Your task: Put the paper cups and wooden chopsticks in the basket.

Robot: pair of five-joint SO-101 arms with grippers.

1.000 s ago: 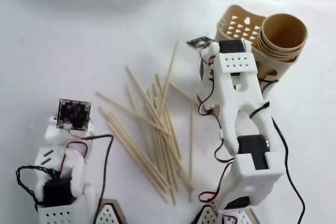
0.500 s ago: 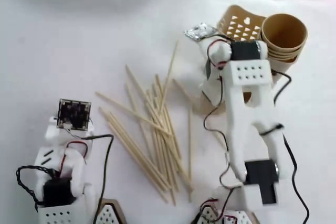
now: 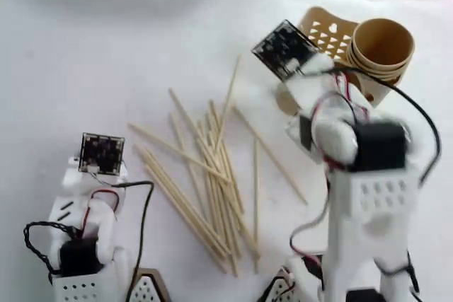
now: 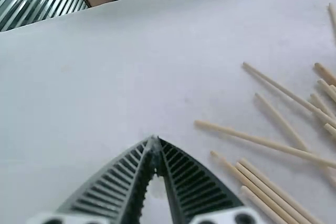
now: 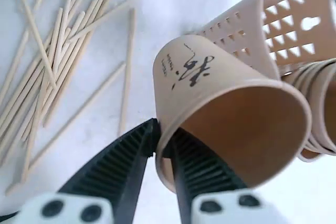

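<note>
Your right gripper is pinching the rim of one paper cup, with one finger inside the wall and one outside. The cup hangs tilted, just beside the basket. A stack of cups sits in the basket and sticks out past its rim. Your left gripper is low over the table with its fingers pressed together, holding nothing. The chopsticks lie loose on the table near it.

I judge these to be the risks. The hold is only on a thin paper rim, so the cup may turn or slip out if you swing fast. The basket looks light, and the stack fills much of it. If the held cup pushes the wall or the stack from the side, the basket may slide or tip and spill its cups. Bring the cup over the stack before you let go. The chopsticks lie crossed, so lifting one may drag others.
</note>
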